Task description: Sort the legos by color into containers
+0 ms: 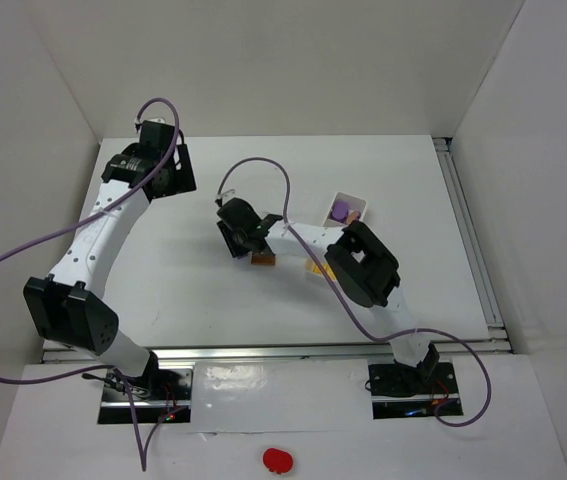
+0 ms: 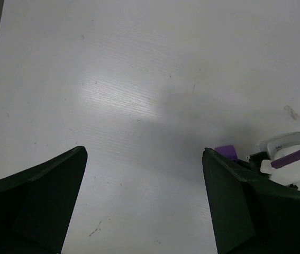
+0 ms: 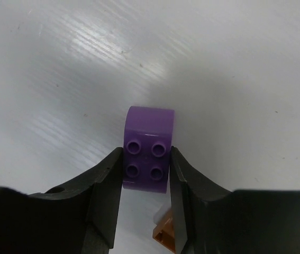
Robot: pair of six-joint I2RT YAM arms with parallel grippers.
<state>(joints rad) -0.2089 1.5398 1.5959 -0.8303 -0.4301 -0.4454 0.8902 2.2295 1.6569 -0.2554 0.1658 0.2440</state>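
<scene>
Purple plastic is sitting squarely between the right jaws: a purple lego [image 3: 148,156], studs facing the wrist camera, is being pinched on two opposite sides, with both fingers [image 3: 105,196] pressing against it. Whether it is resting on the tabletop [image 1: 193,300] or hanging just clear of it, I cannot tell. From above, the right arm [image 1: 303,238] is reaching to about the middle of the tabletop.

A brown-orange lego [image 1: 262,259] is lying just beside those jaws at five o'clock, and a yellow lego [image 1: 315,267] is peeking out from under the arm at four o'clock.

The white tray [image 1: 359,202] is lying at two o'clock from the jaws, mostly hidden by the arm. The far one of its two visible compartments is already holding another purple lego [image 1: 339,211].

The left arm [image 1: 93,235] is hanging at ten o'clock, well apart from the bricks. The left jaws are standing wide open and holding nothing.

By my reading the sorting is well under way. One purple piece is filed and a second is in hand and needing carrying to two o'clock. The yellow is already in the tray, the brown-orange piece is waiting unsorted, and any others are not showing.
</scene>
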